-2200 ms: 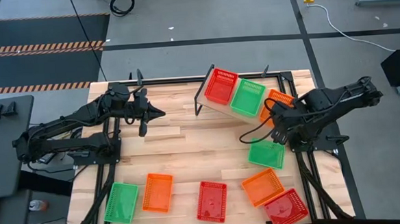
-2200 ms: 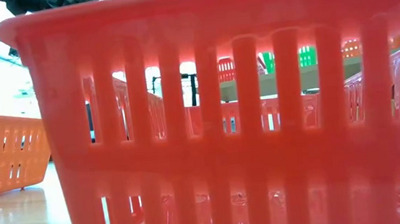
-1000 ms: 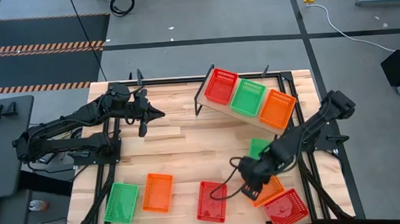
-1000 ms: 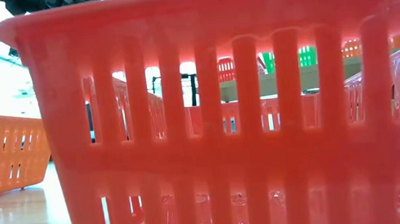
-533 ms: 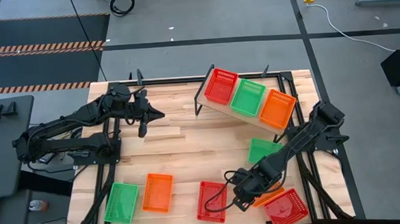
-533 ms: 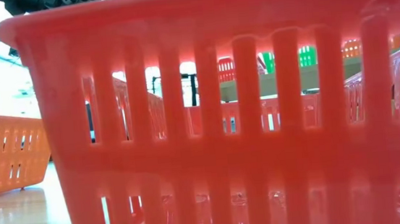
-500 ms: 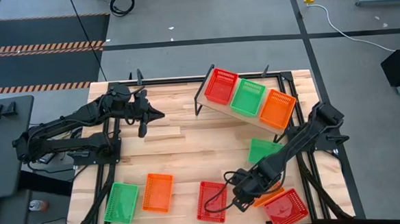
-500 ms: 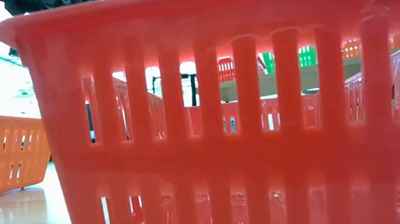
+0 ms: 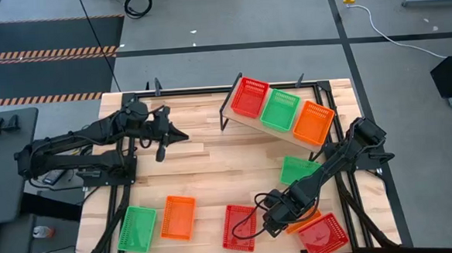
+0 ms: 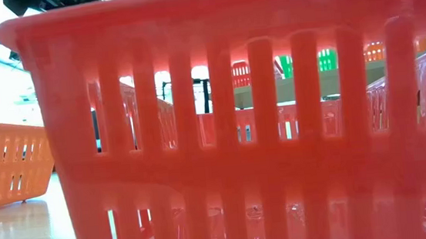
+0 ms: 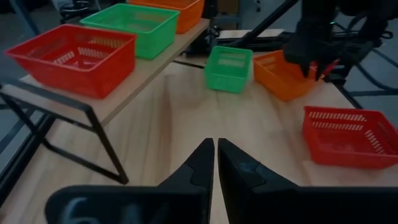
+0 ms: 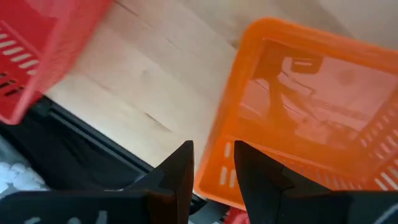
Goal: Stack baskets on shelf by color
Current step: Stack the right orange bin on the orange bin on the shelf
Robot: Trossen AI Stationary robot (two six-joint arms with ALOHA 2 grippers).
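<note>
Three small plastic mesh baskets (image 9: 283, 109), red, green and orange, already sit on the tilted light wooden shelf (image 9: 250, 122), one per colour. Below the shelf, my right gripper (image 12: 211, 163) straddles the rim of a loose orange mesh basket (image 12: 311, 118), fingers not yet pinching, to lift it. My left gripper (image 11: 216, 163), pressed shut and empty, waits left of the shelf. No writing is legible.

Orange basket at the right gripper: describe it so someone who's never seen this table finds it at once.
Start at the wooden table and go to its near right corner, where a red basket sits. The orange basket lies just inward of that one, half hidden under the right gripper, whose fingers straddle its wall. It is the only orange basket with an arm over it; the others sit on the shelf and near left.
</note>
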